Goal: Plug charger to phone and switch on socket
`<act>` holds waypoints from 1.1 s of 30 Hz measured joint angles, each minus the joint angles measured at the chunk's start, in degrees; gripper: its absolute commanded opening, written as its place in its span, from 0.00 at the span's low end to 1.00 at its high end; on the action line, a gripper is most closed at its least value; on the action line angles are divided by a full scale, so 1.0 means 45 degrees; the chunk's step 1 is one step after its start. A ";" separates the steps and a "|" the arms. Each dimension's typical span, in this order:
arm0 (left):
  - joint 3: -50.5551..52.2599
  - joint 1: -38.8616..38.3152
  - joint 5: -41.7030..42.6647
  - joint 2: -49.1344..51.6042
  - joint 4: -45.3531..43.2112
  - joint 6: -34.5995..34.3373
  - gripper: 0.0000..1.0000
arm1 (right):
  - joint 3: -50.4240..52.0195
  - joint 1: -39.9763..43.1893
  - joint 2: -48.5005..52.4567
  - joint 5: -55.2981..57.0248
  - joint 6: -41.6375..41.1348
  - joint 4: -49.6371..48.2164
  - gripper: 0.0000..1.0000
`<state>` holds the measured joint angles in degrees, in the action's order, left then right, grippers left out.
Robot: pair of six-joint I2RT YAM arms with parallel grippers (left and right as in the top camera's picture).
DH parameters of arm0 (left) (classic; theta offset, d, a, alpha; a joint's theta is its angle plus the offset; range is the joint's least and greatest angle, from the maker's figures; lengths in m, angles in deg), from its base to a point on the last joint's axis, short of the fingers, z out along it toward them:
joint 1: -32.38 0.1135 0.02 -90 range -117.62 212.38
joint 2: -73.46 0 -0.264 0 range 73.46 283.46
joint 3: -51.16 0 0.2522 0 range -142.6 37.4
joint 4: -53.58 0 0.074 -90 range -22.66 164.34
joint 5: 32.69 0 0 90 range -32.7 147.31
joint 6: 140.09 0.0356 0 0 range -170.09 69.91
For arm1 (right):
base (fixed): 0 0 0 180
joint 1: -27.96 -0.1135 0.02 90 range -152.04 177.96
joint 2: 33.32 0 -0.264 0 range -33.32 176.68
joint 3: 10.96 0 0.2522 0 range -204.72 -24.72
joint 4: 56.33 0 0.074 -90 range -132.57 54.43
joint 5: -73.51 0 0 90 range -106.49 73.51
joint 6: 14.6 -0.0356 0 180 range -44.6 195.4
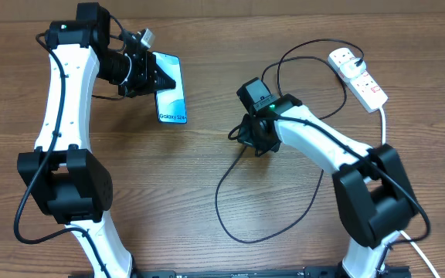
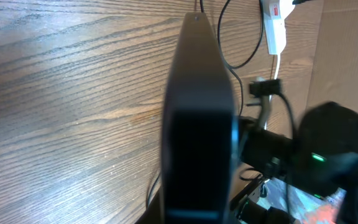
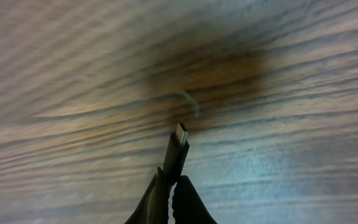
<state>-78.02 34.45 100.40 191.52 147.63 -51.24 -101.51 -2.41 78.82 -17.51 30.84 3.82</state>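
The phone (image 1: 171,91), its light blue screen reading "Galaxy S24+", is held at the top left by my left gripper (image 1: 150,72), which is shut on its left edge. In the left wrist view the phone (image 2: 197,112) shows edge-on as a dark slab above the wood. My right gripper (image 3: 169,182) is shut on the charger's small connector tip (image 3: 178,148), which points at the tabletop just below. In the overhead view that gripper (image 1: 247,137) is at mid-table, right of the phone. The charger's black cable (image 1: 217,199) loops across the table to the white socket (image 1: 358,76).
The socket's thick white cord (image 1: 383,123) runs down the right side behind the right arm. The socket (image 2: 272,28) and the right arm (image 2: 328,146) also show in the left wrist view. Cable loops lie in front of and behind my right gripper.
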 measured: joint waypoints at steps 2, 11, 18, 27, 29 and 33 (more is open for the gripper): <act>-0.0005 0.0000 -0.0019 0.0000 0.0000 -0.0005 0.04 | 0.0024 0.0000 0.0359 0.0005 -0.0019 -0.0053 0.09; -0.0005 0.0000 -0.0034 0.0000 0.0005 -0.0010 0.04 | 0.0039 -0.0005 0.0539 0.0073 -0.0058 0.0471 0.44; -0.0005 0.0000 -0.0068 0.0000 0.0005 -0.0010 0.04 | -0.1583 0.0461 0.0583 -0.1190 0.0408 0.2176 0.62; 0.0000 0.0000 -0.0068 0.0000 -0.0010 -0.0010 0.04 | -0.1768 0.0316 0.0612 -0.0937 -0.0418 0.2030 0.66; 0.0000 0.0000 -0.0073 0.0000 -0.0010 -0.0010 0.04 | -0.1768 0.0117 0.0665 -0.0534 -0.0792 0.2025 0.66; 0.0000 0.0000 -0.0073 0.0000 -0.0010 -0.0010 0.04 | -0.1768 -0.0194 0.0967 0.0053 -0.1481 0.1982 0.66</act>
<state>-78.02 34.45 100.07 191.52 147.59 -51.29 -109.47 -3.28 83.17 -17.27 24.18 12.74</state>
